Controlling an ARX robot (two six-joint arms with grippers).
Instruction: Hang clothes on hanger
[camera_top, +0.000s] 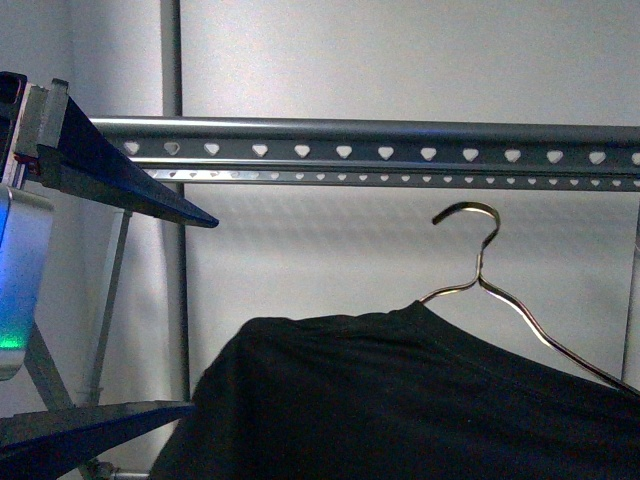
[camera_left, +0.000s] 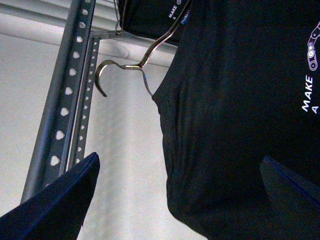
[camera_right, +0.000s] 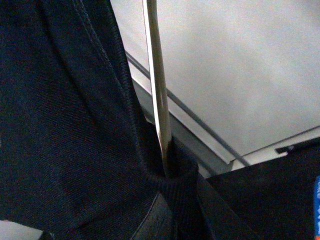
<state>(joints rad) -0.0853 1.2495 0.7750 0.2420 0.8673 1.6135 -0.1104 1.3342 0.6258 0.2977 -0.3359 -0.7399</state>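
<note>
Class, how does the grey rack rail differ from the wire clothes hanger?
The rail is a straight band punched with heart holes; the wire hanger is thin, bent, hooked. The rail lies level; the wire hanger's arms slope, carrying a black T-shirt. The rail sits higher than the wire hanger's free hook. Both look metallic.

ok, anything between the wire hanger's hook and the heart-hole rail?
Nothing. Front view: bare gap between hook and rail, only wall behind.

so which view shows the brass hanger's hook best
front view: the hook shows whole against the pale wall, below the rail. left wrist view shows it too, sideways. right wrist view shows only straight hanger wire.
</note>
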